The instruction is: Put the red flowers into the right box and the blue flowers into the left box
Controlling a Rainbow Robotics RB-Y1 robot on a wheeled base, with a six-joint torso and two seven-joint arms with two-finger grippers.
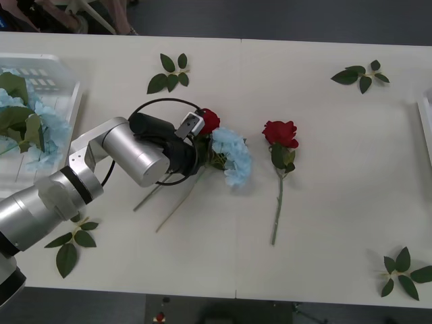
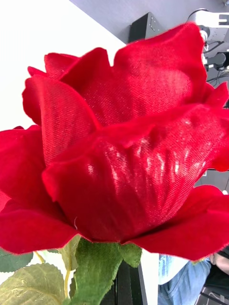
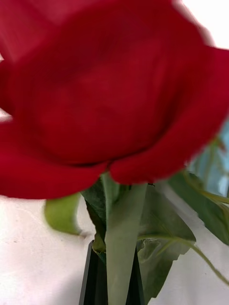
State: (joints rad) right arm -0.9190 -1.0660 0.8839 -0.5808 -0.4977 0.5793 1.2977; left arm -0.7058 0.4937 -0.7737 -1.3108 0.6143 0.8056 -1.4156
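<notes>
Two boxes flank the table: the left box, holding blue flowers, and the right box. Beside a loose blue flower mid-table, the left gripper is clamped on a red rose by its stem. Another rose lies just beyond the blue flower. The right gripper's black fingers grip a third rose.

No text, label, brand, number or sign can be read anywhere in these pictures
</notes>
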